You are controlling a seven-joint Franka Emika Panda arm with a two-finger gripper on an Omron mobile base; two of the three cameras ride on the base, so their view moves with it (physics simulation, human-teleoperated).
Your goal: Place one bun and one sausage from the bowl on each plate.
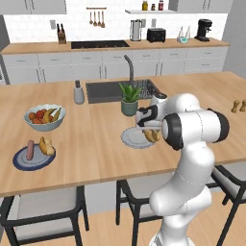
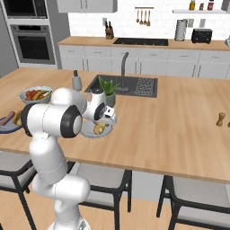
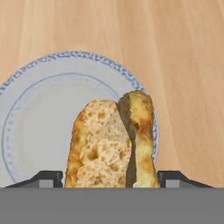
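Your pincer (image 3: 112,181) sits over the pale plate (image 3: 35,127) with the bun (image 3: 109,144) between its spread fingers; looks gripped, though contact is hard to see. Off to the left, the blue plate (image 1: 21,163) has a bun and sausage (image 1: 30,149).

Split bun (image 3: 109,144) over pale plate (image 3: 39,127) (perhaps touching)

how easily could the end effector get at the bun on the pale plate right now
Probably easily: the end effector sits right over the pale plate, its fingers either side of the bun with nothing between. Whether they already press on the bun cannot be told.
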